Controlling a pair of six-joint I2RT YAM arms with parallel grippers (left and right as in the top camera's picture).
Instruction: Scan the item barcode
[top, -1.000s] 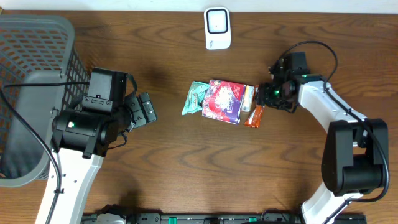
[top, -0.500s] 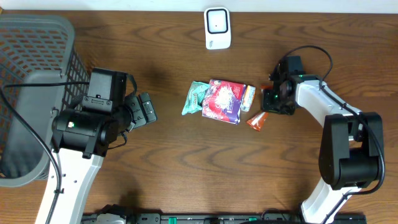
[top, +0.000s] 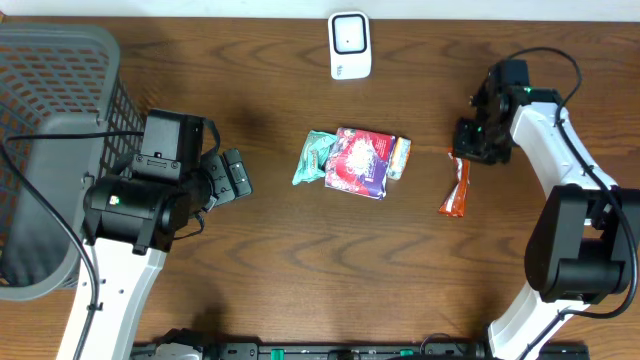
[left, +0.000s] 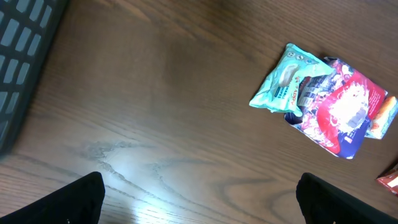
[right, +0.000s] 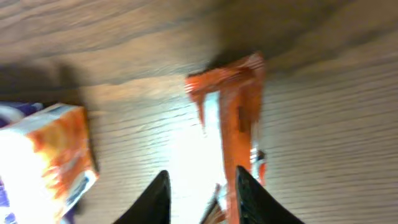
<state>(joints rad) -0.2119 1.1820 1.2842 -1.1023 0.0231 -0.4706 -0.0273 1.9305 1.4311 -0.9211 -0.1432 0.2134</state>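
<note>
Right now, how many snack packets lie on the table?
4: teal packet, red-purple pouch and small orange packet clustered centrally; orange-red stick wrapper apart, to their right. Others may hide beneath.

Colours and patterns for your record:

- Dark brown wooden table (top: 300, 270): you see wavy, darker grain lines all over it.
- Grey plastic lattice basket (top: 60, 60): one even grey, with a square-hole mesh pattern.
- White rectangular barcode scanner (top: 350, 45): white shell, with a dark outline round a pale window.
- Slim orange-red foil wrapper (top: 456, 190): orange-red with a whitish strip down its length.
- Mint-green crinkled plastic pouch (top: 313, 157): teal-green with white and dark print.
- Red-and-purple glossy pouch (top: 360, 162): red face with a white blotched motif and purple edges.
- Small orange-and-white packet (top: 400, 157): orange fading to white, with small bluish print.
- Left arm (top: 130, 200) and right arm (top: 550, 150): black housings and white links.
</note>
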